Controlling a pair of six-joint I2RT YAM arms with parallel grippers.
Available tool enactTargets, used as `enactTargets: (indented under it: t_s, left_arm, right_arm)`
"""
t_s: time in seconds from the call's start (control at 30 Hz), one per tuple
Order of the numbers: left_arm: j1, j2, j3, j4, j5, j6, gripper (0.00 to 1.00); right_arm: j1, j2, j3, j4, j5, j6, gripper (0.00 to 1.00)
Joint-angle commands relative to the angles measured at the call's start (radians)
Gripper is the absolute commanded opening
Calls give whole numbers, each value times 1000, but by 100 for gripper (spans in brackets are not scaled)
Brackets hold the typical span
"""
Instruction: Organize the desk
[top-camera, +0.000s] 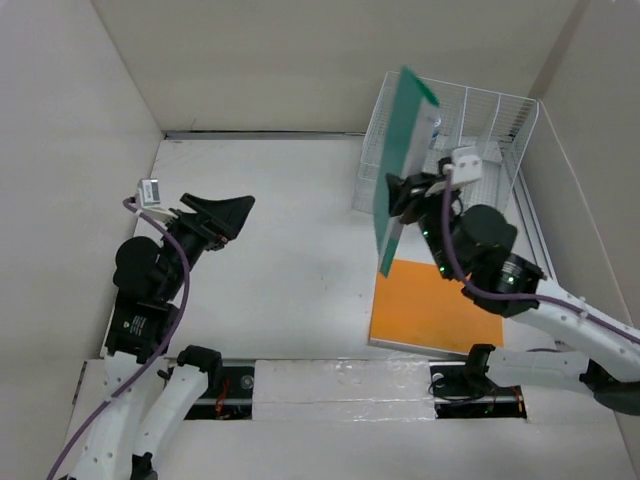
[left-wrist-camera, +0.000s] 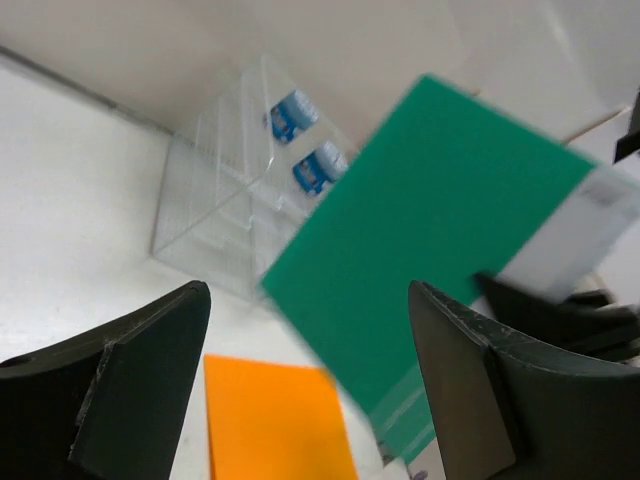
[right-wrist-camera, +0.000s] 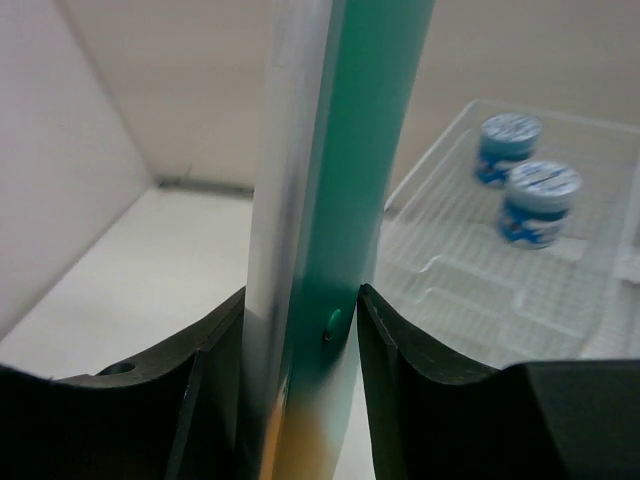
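One big white desk (top-camera: 290, 250) is spread under everything, with a wire rack (top-camera: 490, 115) parked at its far right corner. A green folder (top-camera: 403, 155) is clamped by the right gripper (top-camera: 403, 196); the left gripper (top-camera: 228, 213) is held apart, empty. Pinched low like that, the folder could probably get snagged on the wire rack's rim.

Green board (top-camera: 400, 170) screens the rack (top-camera: 490, 110) at the bench's (top-camera: 280, 260) far right corner.
The right wrist view cuts the board off top and bottom, and blur smears its edges in the left wrist view. From above it covers the orange sheet's (top-camera: 435, 305) far left corner. Labels on the two blue-lidded pots (right-wrist-camera: 540, 195) are too soft to read.
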Motion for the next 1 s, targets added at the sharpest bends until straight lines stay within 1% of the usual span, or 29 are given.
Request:
enactTargets:
  t_s: [0.0,0.07,0.1,0.13,0.17,0.2,0.23,0.27,0.3,0.33,0.4,0.43,0.47,0.5,0.53,0.57,0.6,0.63,0.67,0.7,0.77,0.83,0.87,0.97]
  left_arm:
    - [2,30,-69,14,86,26,76]
    - [2,25,-92,15,95,44,75]
    - [2,13,-115,26,115,58,74]
    - [2,13,-115,26,115,67,74]
    - [2,7,-121,27,115,76,74]
    - [2,4,-132,24,113,83,73]
    - [2,-8,-142,24,115,90,73]
    - [2,-13,-152,31,118,93,73]
    - [2,-16,-181,40,125,93,73]
    - [2,-17,-198,50,147,98,73]
    - [-11,-14,-236,83,158,106,72]
    - [-20,-5,-244,87,161,121,72]
    - [-20,2,-244,81,158,129,72]
    - [-20,9,-242,80,155,136,72]
    - [-32,16,-241,81,149,149,72]
    - [-46,19,-239,83,142,156,72]
    - [-46,22,-235,83,136,162,72]
    - [-58,33,-233,84,124,172,72]
    - [-67,39,-230,92,119,176,72]
    - [-68,45,-228,95,115,176,72]
    - [-77,64,-230,109,110,185,72]
    - [-77,78,-238,119,121,184,72]
    - [-77,81,-238,120,127,184,72]
    - [-77,94,-235,120,138,187,72]
  right_arm:
    - [-118,-51,88,108,8,-119,0]
    - [-193,-50,118,125,15,-161,0]
    - [-298,-45,139,160,0,-206,0]
    - [-299,-50,139,160,0,-207,0]
    - [-331,-53,141,199,-15,-227,0]
    - [-389,-58,141,223,-44,-236,0]
    - [-417,-58,141,244,-54,-245,0]
    - [-445,-59,139,303,-70,-273,0]
    - [-471,-55,130,331,-113,-291,0]
    - [-520,-45,133,364,-130,-309,0]
    - [-564,-3,147,396,-182,-351,0]
    - [-606,10,135,417,-199,-362,0]
    - [-629,19,116,504,-212,-391,0]
    - [-652,33,106,528,-247,-394,0]
    - [-679,37,92,555,-280,-389,0]
    - [-748,44,61,612,-317,-359,0]
    - [-784,59,52,625,-390,-328,0]
    - [-819,68,50,634,-428,-302,0]
    - [-881,80,47,643,-461,-249,0]
    - [-908,90,41,657,-522,-232,0]
    - [-952,110,9,712,-572,-190,0]
    - [-1026,126,-3,738,-670,-155,0]
    - [-1026,133,-3,746,-670,-147,0]
    - [-1094,162,-8,767,-756,-89,0]
